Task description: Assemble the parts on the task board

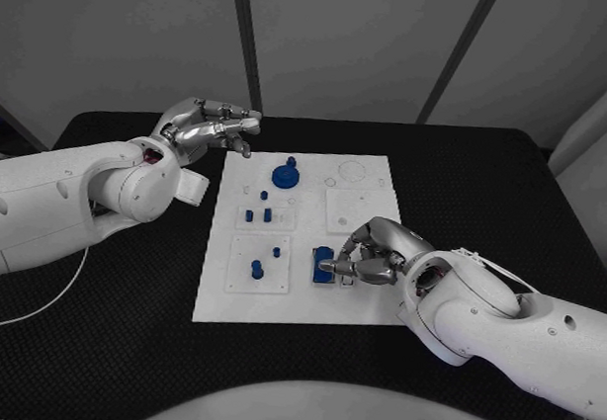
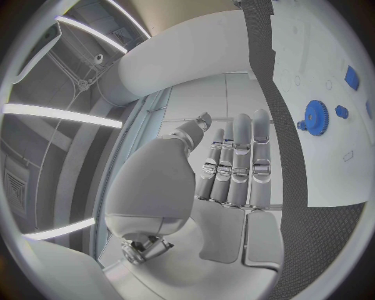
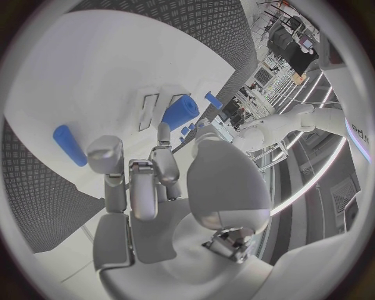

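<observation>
A robotics lab: a black tabletop (image 1: 119,353) stands before grey partition panels (image 1: 360,46), long ceiling light strips (image 2: 59,115) glow overhead, and a cable (image 1: 39,296) trails across the tabletop.

The left robot hand (image 2: 230,172) holds nothing, fingers straight and close together. Beside it lies the white task board (image 2: 312,69). A blue gear (image 2: 316,115) sits on it.

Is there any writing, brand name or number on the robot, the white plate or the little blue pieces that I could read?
None can be read.
Task board: faint raised marks, no legible words or numbers.
Blue parts, such as the gear: no markings to be seen.
Arm seen past the right hand in the right wrist view: dark lettering at the rim, cut off and too blurred to read.
</observation>
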Available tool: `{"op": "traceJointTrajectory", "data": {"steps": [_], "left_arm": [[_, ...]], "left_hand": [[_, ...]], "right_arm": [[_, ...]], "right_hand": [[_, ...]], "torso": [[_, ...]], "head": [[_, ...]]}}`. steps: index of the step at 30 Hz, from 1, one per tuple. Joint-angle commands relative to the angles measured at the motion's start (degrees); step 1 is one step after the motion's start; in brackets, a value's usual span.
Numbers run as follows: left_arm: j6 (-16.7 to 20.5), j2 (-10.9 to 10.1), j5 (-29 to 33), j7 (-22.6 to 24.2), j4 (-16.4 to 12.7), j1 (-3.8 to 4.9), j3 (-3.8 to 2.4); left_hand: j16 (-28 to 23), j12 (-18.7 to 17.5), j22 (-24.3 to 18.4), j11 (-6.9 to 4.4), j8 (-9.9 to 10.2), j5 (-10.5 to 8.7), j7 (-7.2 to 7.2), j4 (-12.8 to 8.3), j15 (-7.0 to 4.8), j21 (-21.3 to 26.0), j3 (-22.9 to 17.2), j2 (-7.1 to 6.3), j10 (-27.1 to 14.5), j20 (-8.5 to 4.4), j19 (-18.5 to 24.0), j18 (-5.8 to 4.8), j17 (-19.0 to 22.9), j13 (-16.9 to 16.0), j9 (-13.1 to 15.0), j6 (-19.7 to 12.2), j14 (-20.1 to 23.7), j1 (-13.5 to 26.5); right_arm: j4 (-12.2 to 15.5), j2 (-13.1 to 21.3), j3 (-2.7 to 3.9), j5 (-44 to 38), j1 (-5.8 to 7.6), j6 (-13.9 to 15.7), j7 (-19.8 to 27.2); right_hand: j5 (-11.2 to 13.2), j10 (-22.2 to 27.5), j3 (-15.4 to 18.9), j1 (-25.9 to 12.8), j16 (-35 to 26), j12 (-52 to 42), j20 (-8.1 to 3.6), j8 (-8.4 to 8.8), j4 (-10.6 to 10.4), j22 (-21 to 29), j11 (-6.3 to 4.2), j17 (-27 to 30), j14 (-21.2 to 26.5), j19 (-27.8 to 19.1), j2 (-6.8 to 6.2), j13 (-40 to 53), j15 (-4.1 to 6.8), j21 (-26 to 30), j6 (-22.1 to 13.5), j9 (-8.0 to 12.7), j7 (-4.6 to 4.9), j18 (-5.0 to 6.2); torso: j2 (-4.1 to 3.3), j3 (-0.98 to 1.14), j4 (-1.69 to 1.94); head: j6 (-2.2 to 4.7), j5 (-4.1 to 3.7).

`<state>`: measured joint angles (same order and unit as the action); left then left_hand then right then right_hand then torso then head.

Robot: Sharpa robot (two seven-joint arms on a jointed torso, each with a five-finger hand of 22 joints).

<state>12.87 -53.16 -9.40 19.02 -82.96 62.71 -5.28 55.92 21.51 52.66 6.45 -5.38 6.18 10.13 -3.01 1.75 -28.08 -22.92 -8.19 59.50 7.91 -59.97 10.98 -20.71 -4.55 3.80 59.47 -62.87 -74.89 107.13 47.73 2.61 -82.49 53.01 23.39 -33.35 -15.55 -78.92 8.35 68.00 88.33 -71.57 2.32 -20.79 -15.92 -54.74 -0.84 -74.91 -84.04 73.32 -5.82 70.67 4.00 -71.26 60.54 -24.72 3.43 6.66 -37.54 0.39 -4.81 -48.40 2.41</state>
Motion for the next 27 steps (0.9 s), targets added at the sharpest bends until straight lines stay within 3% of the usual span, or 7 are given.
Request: {"op": "traceJointTrajectory", "data": {"steps": [1, 10, 22, 24, 27], "left_arm": [[-0.6, 0.0, 0.1, 0.2, 0.0, 0.08, -0.05], [-0.7, 0.2, 0.1, 0.2, 0.1, 0.07, -0.05], [-0.7, 0.2, 0.1, 0.1, 0.0, 0.07, -0.05], [-0.7, 0.2, 0.1, 0.1, 0.0, 0.07, -0.05], [-0.7, 0.2, 0.1, 0.1, 0.0, 0.07, -0.05]], "left_hand": [[-0.2, 0.3, -0.1, -0.11, 0.2, -0.14, 0.04, -0.1, 0.36, 0.4, 0.1, 0.38, -0.4, 0.03, -0.3, -0.52, 0.1, -0.1, 0.0, -0.4, 0.2, -0.4], [-0.2, 0.3, -0.1, -0.11, 0.2, -0.14, 0.04, -0.1, 0.36, 0.4, 0.1, 0.38, -0.4, 0.03, -0.3, -0.52, 0.1, -0.1, 0.0, -0.4, 0.2, -0.4], [-0.2, 0.3, -0.1, -0.11, 0.2, -0.13, 0.05, -0.1, 0.36, 0.4, 0.1, 0.46, -0.5, 0.03, -0.3, -0.52, 0.1, -0.1, 0.0, -0.4, 0.2, -0.5], [-0.2, 0.3, -0.1, -0.11, 0.2, -0.13, 0.05, -0.1, 0.36, 0.4, 0.1, 0.46, -0.5, 0.03, -0.3, -0.52, 0.1, -0.1, 0.0, -0.4, 0.2, -0.5], [-0.2, 0.3, -0.1, -0.11, 0.2, -0.13, 0.05, -0.1, 0.36, 0.4, 0.1, 0.46, -0.5, 0.03, -0.3, -0.52, 0.1, -0.1, 0.0, -0.4, 0.2, -0.5]], "right_arm": [[1.0, 0.7, 0.0, -1.0, 0.07, 1.2, 3.8], [1.0, 0.9, 0.0, -1.3, 0.06, 0.0, 4.0], [-1.3, -0.7, 0.0, -3.2, 0.07, -2.1, 1.5], [-1.6, -1.1, 0.0, -4.0, 0.07, -3.4, 1.2], [-1.8, -1.4, 0.0, -4.6, 0.07, -4.4, 1.0]], "right_hand": [[-0.9, -0.5, -0.7, 3.6, 0.2, -0.4, -0.24, -0.51, 1.0, -0.2, -0.12, -12.4, -5.3, 0.5, 0.17, 0.3, 0.42, -0.2, 0.3, -0.4, -0.3, -0.15], [-0.8, -1.0, -0.7, 6.5, 0.3, -1.2, -0.39, -1.31, 2.1, -0.9, -0.33, -12.6, -5.4, 0.8, 0.31, 1.2, 0.57, -0.6, 0.8, -1.0, -0.55, -0.27], [-0.9, -1.7, -0.9, 8.2, 0.4, -2.1, -0.65, -2.16, 2.6, -1.4, -0.74, -12.8, -5.4, 1.2, 1.45, 2.2, 0.89, -0.8, 1.2, -1.7, -1.03, -0.35], [2.4, -1.8, -1.6, 10.4, 0.3, -2.1, -0.85, -2.46, 3.7, -1.5, -0.9, -12.7, -5.4, 1.2, 1.46, 2.3, 1.09, -0.8, 1.1, -1.9, -1.17, -0.36], [3.9, -1.8, -2.3, 11.8, 0.3, -2.1, -0.93, -2.58, 4.4, -1.5, -0.97, -12.7, -5.4, 1.1, 1.37, 2.4, 1.14, -0.8, 1.1, -2.0, -1.23, -0.37]], "torso": [[0.07, 0.0, -0.11], [0.03, -0.04, 0.17], [-0.08, -0.03, 0.05], [-0.07, -0.04, 0.08], [-0.06, -0.03, 0.06]], "head": [[-0.13, -0.02], [0.02, -0.28], [-0.26, -0.05], [-0.38, 0.0], [-0.51, 0.02]]}}
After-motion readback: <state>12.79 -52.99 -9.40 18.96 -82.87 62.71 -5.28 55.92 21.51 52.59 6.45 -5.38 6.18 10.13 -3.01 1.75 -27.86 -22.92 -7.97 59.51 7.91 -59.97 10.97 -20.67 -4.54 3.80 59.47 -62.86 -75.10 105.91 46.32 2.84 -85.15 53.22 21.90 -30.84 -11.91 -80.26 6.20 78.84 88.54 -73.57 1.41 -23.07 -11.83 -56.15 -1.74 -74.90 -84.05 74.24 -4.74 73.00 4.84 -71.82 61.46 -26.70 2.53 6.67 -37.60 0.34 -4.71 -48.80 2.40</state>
